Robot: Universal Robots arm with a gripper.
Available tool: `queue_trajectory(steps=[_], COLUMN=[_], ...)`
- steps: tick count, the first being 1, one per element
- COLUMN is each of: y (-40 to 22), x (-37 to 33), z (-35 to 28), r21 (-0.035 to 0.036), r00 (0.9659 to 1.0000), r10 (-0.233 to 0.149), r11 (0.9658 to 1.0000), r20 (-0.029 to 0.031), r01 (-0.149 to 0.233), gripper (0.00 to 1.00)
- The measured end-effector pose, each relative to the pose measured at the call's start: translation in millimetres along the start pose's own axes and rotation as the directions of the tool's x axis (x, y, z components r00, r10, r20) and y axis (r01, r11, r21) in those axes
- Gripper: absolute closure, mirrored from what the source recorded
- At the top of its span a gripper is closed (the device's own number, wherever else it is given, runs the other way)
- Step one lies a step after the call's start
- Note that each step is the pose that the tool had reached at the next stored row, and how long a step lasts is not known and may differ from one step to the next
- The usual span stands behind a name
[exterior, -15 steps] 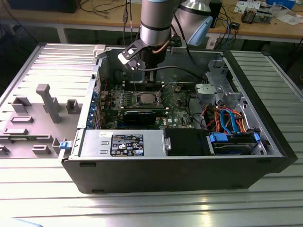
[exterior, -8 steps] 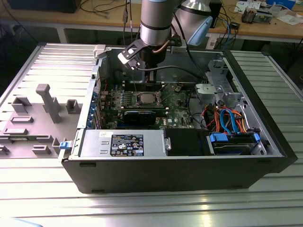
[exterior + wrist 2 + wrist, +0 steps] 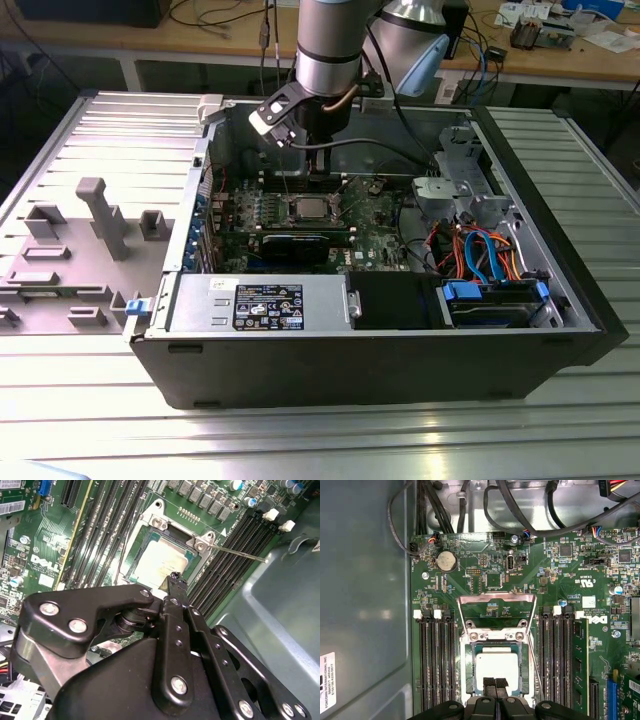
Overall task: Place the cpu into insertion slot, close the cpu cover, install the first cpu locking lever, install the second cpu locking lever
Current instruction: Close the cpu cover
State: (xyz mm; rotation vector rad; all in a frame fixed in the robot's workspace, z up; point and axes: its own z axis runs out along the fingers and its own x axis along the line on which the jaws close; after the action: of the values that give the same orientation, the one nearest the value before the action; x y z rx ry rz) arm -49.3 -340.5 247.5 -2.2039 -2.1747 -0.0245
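the gripper (image 3: 495, 681) has its 2 fingers pressed together on nothing, tips just over the edge of the cpu (image 3: 497, 666). the cpu lies in the insertion slot (image 3: 469, 666), the cpu cover (image 3: 497, 598) standing open.

An open computer case (image 3: 350, 372) holds a power supply (image 3: 262, 303), coloured cables (image 3: 482, 250) and memory slots (image 3: 435, 665).

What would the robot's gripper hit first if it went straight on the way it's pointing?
Most likely the cpu, lying in the insertion slot directly ahead of the shut gripper. How much gap separates them, if any, is hard to judge.
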Motion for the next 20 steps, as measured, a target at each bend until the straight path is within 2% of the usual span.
queue_trajectory(steps=[20], y=[-0.1], x=[0.1], z=[-2.9], r21=[0.0001], r00=[1.0000], r10=[0.000], r11=[1.0000], r20=[-0.0090], r01=[0.000], gripper=[0.89])
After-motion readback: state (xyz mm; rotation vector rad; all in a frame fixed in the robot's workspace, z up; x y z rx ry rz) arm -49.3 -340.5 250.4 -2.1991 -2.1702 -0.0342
